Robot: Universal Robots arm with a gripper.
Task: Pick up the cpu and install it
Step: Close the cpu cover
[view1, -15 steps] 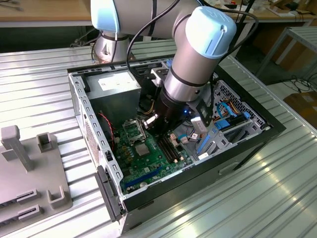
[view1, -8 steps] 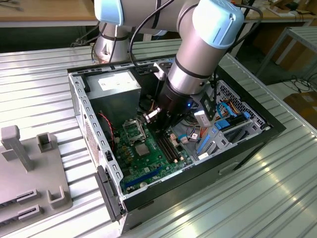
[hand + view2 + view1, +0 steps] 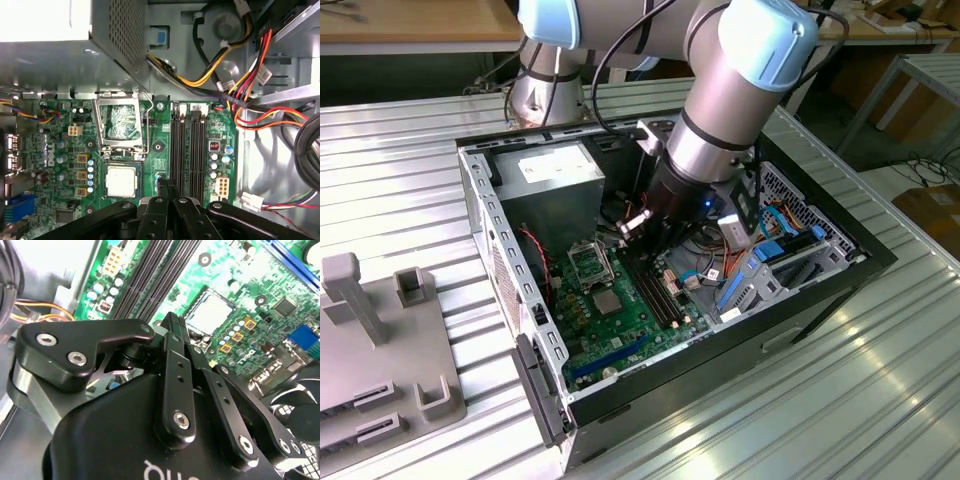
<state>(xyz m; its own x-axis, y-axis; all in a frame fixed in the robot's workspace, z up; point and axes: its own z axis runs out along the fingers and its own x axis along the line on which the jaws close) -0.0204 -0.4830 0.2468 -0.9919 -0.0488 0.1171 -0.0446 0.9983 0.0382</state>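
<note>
A robotics lab or workshop; a ribbed metal tabletop (image 3: 400,180) carries a robot arm (image 3: 740,80), its base standing at twelve o'clock in the exterior view, and an open PC case (image 3: 485,215) at the middle, its motherboard (image 3: 620,330) bare; grey jigs (image 3: 380,340) sit at eight o'clock; wooden benches (image 3: 410,20) run along eleven o'clock; a metal frame (image 3: 920,70), loose cables (image 3: 920,165) and a cardboard box (image 3: 935,215) lie from two to three o'clock.

One cpu (image 3: 121,181), one motherboard (image 3: 162,161), one case (image 3: 483,215).
</note>
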